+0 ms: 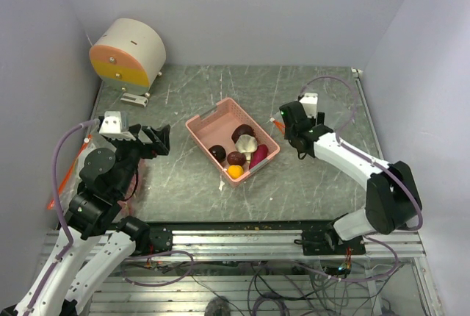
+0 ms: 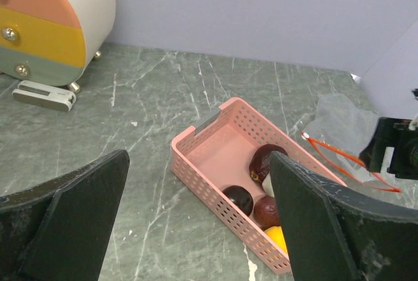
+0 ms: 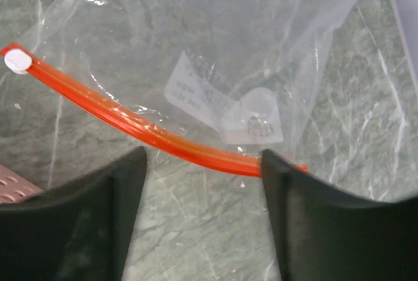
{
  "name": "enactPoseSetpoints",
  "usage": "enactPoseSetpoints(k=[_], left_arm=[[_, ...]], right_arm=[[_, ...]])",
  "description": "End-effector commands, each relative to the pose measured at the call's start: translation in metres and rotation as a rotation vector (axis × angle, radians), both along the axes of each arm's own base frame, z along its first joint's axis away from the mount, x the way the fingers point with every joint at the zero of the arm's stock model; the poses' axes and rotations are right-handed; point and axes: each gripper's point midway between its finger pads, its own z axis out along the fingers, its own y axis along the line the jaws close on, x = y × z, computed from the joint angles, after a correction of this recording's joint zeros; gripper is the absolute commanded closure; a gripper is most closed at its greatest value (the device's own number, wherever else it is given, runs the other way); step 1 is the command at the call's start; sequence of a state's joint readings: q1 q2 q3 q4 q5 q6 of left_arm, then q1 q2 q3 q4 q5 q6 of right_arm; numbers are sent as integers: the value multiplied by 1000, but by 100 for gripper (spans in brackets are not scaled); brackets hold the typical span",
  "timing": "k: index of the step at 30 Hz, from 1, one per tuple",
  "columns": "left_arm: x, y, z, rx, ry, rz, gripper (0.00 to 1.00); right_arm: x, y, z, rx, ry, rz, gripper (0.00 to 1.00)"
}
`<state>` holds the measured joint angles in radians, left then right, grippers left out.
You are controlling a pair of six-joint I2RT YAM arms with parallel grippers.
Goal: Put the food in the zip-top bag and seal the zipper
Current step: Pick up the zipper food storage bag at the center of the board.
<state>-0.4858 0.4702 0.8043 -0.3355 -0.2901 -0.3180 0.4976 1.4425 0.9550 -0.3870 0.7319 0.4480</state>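
The food lies in a pink lattice basket (image 1: 208,122): dark purple grapes (image 1: 217,152), a dark red piece (image 1: 242,132), a whitish bulb (image 1: 248,144), an orange fruit (image 1: 235,171) and a magenta piece (image 1: 259,154). No green piece shows. The clear zip-top bag (image 3: 215,46) lies flat on the table, right of the basket, with its orange-red zipper (image 3: 163,138) facing the basket. My right gripper (image 3: 202,157) is open just above the zipper, one finger (image 3: 300,202) overlapping its end. My left gripper (image 2: 199,157) is open and empty, left of the basket (image 2: 215,163), raised above the table.
A round cream drum (image 1: 128,53) with pink and yellow bands stands at the back left, with a small white part (image 2: 42,95) at its foot. Pale walls close in the table on three sides. The right arm (image 2: 395,153) shows at the far right of the left wrist view.
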Motion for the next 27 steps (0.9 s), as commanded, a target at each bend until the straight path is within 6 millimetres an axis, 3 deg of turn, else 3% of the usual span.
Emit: enactPoseSetpoints(k=[1,3,9,17,21,27], left_arm=[[-5,2,11,3,-29,-9,0],[-5,3,11,4,-31,-5,0],[-4,0,11,2,-33,-19,0],[-7,3,9,5,-33,-8,0],[-9,7,9,14,-34,3,0],[-9,9,9,19,-34,10,0]], right_arm=[[8,18,0,-86,14,110,14],[4,26,6,-134,-20,155,1],[6,24,17,-210,-25,193,0],[14,23,-13,-361,111,237,0],[28,23,-5,-394,91,225,0],[39,4,-17,-448,121,170,0]])
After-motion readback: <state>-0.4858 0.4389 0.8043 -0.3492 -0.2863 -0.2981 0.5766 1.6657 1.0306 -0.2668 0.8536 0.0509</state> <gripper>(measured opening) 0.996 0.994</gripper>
